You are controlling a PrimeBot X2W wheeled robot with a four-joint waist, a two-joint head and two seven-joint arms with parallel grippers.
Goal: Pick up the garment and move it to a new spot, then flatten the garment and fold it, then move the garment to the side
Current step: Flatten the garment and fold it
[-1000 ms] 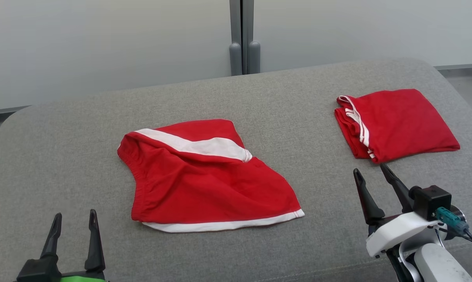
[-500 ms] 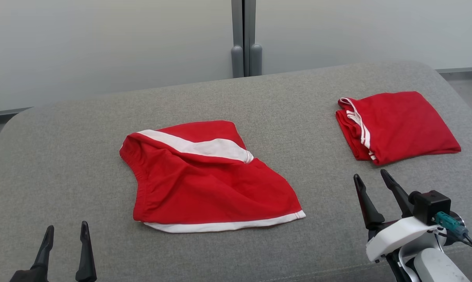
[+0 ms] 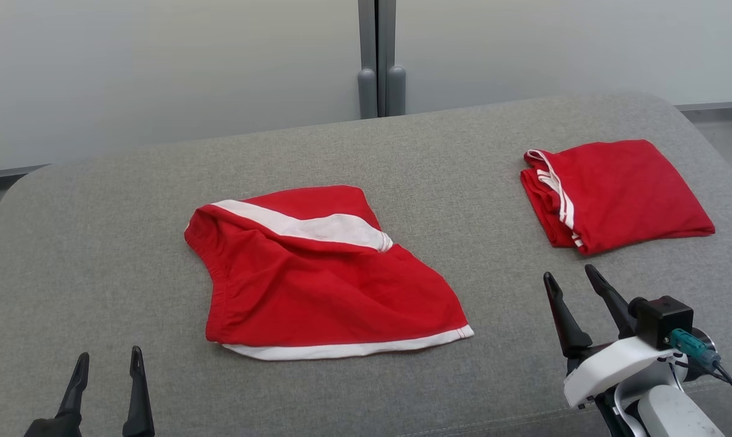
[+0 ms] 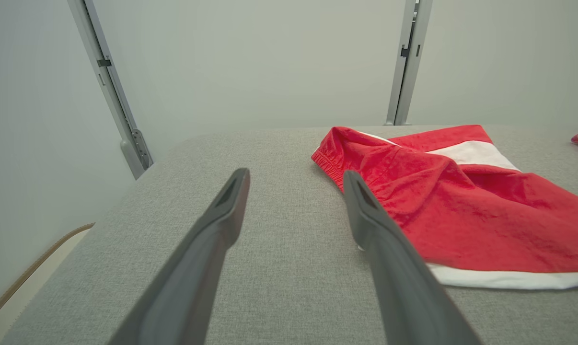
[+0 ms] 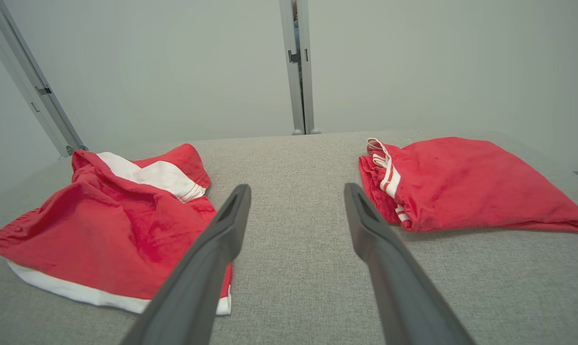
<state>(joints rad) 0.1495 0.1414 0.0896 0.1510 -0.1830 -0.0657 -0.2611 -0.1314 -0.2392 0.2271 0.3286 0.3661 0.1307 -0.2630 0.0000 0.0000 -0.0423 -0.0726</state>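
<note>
A red garment [image 3: 317,279] with white bands lies loosely rumpled in the middle of the grey cushioned surface [image 3: 99,243]; the left wrist view has the garment [image 4: 461,201] at the right, the right wrist view has the garment [image 5: 116,225] at the left. My left gripper [image 3: 108,361] stands open at the lower left, short of the garment's near left corner, nothing between its fingers. My right gripper [image 3: 569,276] stands open at the lower right, between the two red pieces, touching neither.
A second red garment [image 3: 615,191] with white stripes lies folded at the far right, also the folded garment [image 5: 461,184] in the right wrist view. Pale wall panels with a grey post [image 3: 378,57] stand behind. The surface's rounded edges fall away left and right.
My left gripper has dropped toward the bottom edge of the head view. The right gripper has drawn back slightly. Both garments lie as before.
</note>
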